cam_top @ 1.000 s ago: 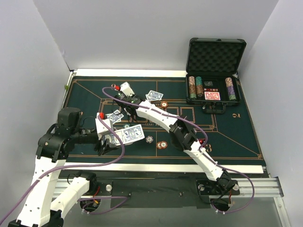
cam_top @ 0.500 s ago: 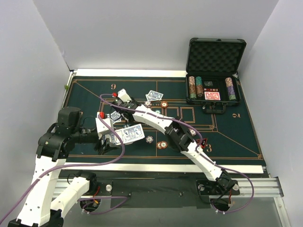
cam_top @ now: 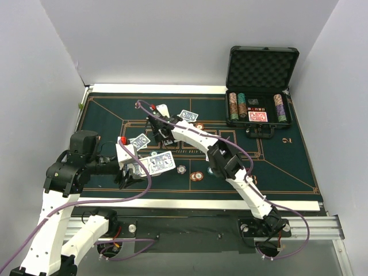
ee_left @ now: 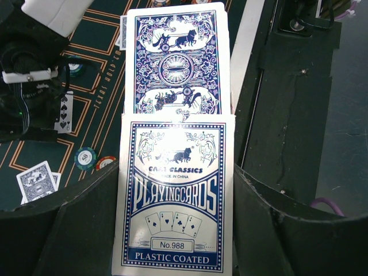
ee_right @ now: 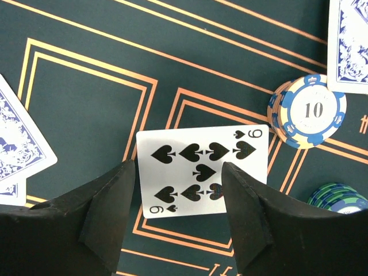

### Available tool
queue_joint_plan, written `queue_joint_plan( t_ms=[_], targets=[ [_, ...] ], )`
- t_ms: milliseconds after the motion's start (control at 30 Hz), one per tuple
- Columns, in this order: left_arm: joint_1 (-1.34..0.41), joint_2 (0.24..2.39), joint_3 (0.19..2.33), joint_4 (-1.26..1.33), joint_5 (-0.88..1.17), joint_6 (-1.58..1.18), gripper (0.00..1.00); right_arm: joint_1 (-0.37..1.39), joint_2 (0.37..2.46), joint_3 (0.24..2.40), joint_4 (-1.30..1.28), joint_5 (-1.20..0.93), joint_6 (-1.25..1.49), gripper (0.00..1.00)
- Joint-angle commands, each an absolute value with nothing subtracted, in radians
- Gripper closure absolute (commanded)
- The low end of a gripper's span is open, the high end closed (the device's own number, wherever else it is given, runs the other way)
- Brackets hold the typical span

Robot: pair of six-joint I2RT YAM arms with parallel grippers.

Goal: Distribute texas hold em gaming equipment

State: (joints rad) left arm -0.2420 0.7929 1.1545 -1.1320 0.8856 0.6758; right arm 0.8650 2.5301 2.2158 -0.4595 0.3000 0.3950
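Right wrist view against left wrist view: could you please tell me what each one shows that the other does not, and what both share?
Only the right wrist view shows the nine of spades in full, lying flat under the open right pincer, and a blue chip with a readable 10. Only the left wrist view shows the deck clamped in the left pincer and the black frame on its right side. Both show the green felt and loose blue-backed cards.

Your right hand point(ee_right: 178, 170) hangs over the green bench point(ee_right: 75, 52) with its 2 fingers point(ee_right: 109, 224) spread apart. A 9 of spades card point(ee_right: 202, 150) lies face up between them. A blue chip marked 10 point(ee_right: 313, 111) sits just right of it. Blue-backed cards point(ee_right: 20, 149) lie at the left edge.
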Motion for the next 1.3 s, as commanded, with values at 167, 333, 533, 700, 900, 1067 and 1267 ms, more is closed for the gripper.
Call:
queue_joint_plan(
  t_ms=[167, 333, 533, 700, 900, 1067, 1267],
  targets=[
    [-0.238, 0.784, 1.204, -1.111, 0.91, 0.68, 0.7, 0.776, 2.264, 2.031, -0.388, 0.089, 0.523, 0.43],
    [-0.238, 0.776, 1.204, -1.111, 0.905, 0.68, 0.7, 0.744, 2.154, 1.907, -0.384, 0.055, 0.569, 0.43],
    [-0.236, 0.773, 1.2, -1.111, 0.911, 0.677, 0.7, 0.721, 2.008, 1.683, -0.377, 0.136, 0.64, 0.5],
    [-0.238, 0.769, 1.196, -1.108, 0.911, 0.675, 0.7, 0.71, 1.973, 1.545, -0.382, 0.169, 0.653, 0.5],
    [-0.238, 0.769, 1.198, -1.103, 0.911, 0.672, 0.7, 0.681, 2.026, 1.528, -0.373, 0.175, 0.655, 0.53],
    [-0.238, 0.767, 1.193, -1.098, 0.904, 0.669, 0.7, 0.657, 2.078, 1.543, -0.341, 0.166, 0.663, 0.65],
    [-0.238, 0.773, 1.193, -1.091, 0.903, 0.667, 0.7, 0.635, 2.151, 1.578, -0.331, 0.144, 0.667, 0.7]
  ],
)
